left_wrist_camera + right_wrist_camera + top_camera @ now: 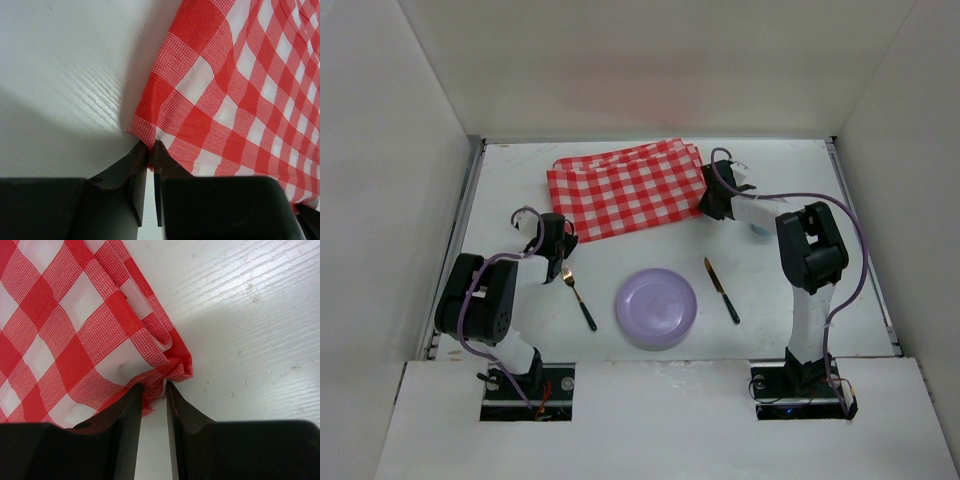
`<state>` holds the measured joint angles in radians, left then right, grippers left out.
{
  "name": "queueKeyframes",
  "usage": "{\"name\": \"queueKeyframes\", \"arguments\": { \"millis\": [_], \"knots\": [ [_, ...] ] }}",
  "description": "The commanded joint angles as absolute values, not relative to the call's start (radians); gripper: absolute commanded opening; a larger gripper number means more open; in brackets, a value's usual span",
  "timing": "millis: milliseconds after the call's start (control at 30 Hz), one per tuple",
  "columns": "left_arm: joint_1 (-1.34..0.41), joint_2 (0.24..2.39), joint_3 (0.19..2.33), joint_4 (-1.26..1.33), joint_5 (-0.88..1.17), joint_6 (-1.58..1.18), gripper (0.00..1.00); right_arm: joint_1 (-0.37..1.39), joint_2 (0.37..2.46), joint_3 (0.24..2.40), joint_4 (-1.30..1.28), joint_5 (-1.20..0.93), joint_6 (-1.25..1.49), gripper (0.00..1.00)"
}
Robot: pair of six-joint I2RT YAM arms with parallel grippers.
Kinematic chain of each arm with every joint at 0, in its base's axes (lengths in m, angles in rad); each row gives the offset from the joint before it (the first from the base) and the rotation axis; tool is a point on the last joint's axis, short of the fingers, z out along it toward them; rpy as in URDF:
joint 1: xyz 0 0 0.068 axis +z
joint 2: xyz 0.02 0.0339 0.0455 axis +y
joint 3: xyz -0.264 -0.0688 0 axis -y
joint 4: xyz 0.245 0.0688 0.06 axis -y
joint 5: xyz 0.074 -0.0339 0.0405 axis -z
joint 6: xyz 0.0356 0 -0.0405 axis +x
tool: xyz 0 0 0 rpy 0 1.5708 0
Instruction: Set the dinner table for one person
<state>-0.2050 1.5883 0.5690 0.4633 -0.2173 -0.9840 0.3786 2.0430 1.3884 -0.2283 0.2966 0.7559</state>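
Note:
A folded red-and-white checked cloth (625, 188) lies at the back middle of the white dinner table (800, 180). My left gripper (563, 240) is shut on the cloth's near left corner (145, 131), its jaws almost touching. My right gripper (712, 205) is shut on the bunched near right corner (175, 367). A lilac plate (656, 307) sits at the front middle. A gold fork with a black handle (578, 297) lies left of the plate. A gold knife with a black handle (722, 290) lies right of it.
Tall white panels wall the table on the left, back and right. Metal rails (468, 200) run along the table's side edges. The arm bases stand at the near edge, behind a white front ledge (660, 420).

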Motion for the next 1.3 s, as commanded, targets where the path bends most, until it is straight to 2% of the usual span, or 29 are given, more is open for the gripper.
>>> {"name": "queueKeyframes", "arguments": {
  "millis": [0,767,800,900,1067,1267],
  "knots": [
    [-0.219,1.571,0.549,0.410,-0.207,-0.963,0.06,0.377,2.059,1.424,-0.249,0.308,0.753,0.31],
    [-0.219,1.473,0.520,0.400,-0.224,-0.953,0.05,0.377,2.059,1.424,-0.249,0.308,0.753,0.31],
    [-0.219,1.473,0.522,0.400,-0.224,-0.951,0.05,0.486,1.614,0.836,0.066,0.328,0.823,0.00],
    [-0.222,1.477,0.528,0.399,-0.224,-0.950,0.05,0.493,1.577,0.818,0.087,0.353,0.812,0.00],
    [-0.219,1.468,0.520,0.403,-0.224,-0.948,0.05,0.484,1.571,0.850,0.084,0.351,0.792,0.09],
    [-0.229,1.463,0.509,0.399,-0.222,-0.950,0.05,0.484,1.597,0.827,0.095,0.345,0.811,0.07]
  ]
}}
